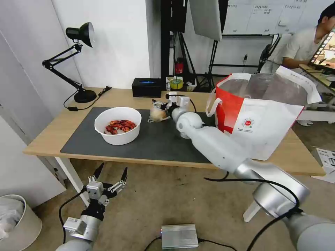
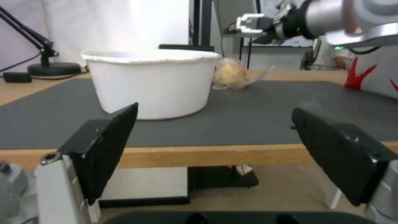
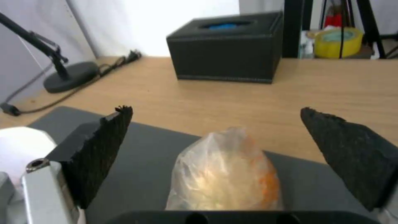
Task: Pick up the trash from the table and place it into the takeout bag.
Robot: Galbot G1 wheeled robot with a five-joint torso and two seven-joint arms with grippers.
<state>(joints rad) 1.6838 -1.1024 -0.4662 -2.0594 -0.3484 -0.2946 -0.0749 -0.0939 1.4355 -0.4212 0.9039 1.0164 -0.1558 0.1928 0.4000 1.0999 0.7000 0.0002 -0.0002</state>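
Crinkly plastic-wrapped beige ball (image 3: 226, 174) between spread right end effector (image 3: 224, 155) pads

Tabletop (image 1: 104, 96) looks like pale matt wood, with a dark grey matt mat (image 1: 157, 139) on it. The bowl (image 1: 118, 134) is smooth white plastic or paper, can't tell which. The wrapped ball (image 3: 226, 174) sits in thin, crinkly clear film. Takeout bag (image 1: 265, 129) has shiny silver foil lining. Right claw (image 3: 215, 155) pads are rough, frayed black foam.
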